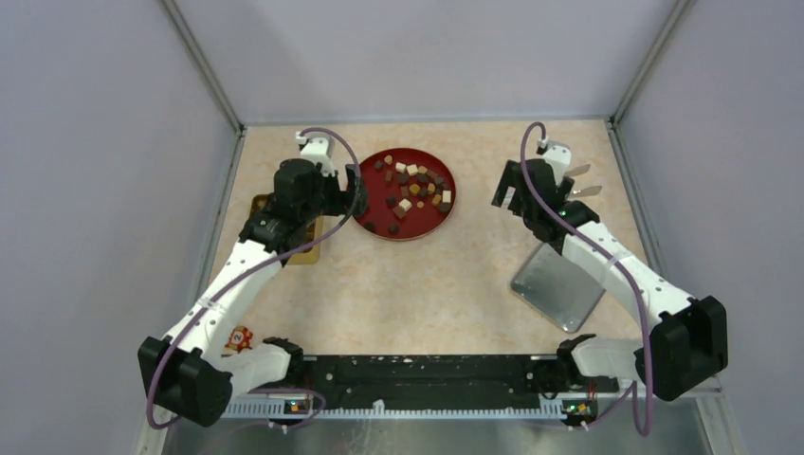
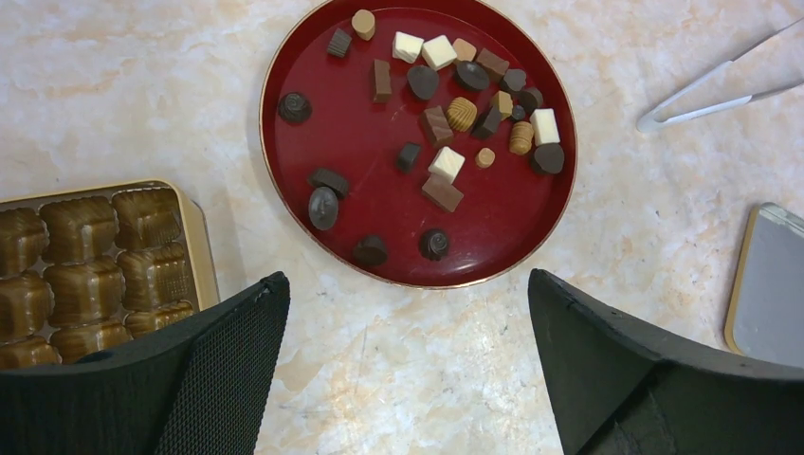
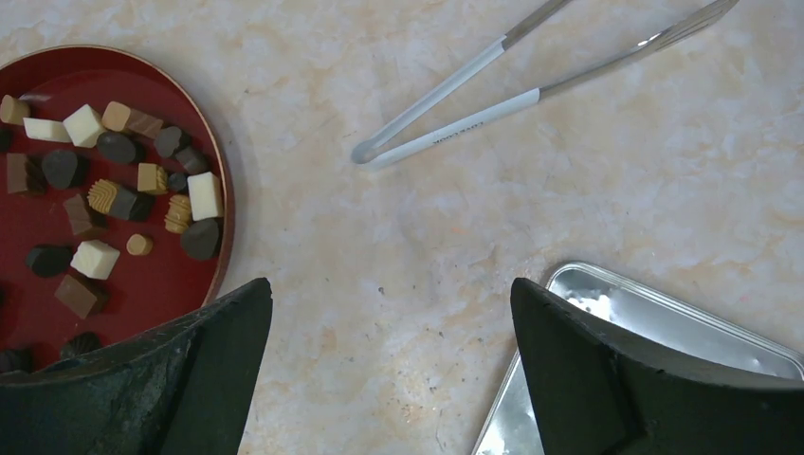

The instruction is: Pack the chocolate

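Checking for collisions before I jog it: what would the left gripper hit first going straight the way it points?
Probably the left gripper meets the red plate holding the chocolate first; depth is unclear, so maybe the plate's near rim.

Two grippers were counted: one left gripper and one right gripper. One red plate carried about twenty-eight pieces of chocolate, four of them cream-white. One pair of tongs, one compartment tin and one metal lid were present.
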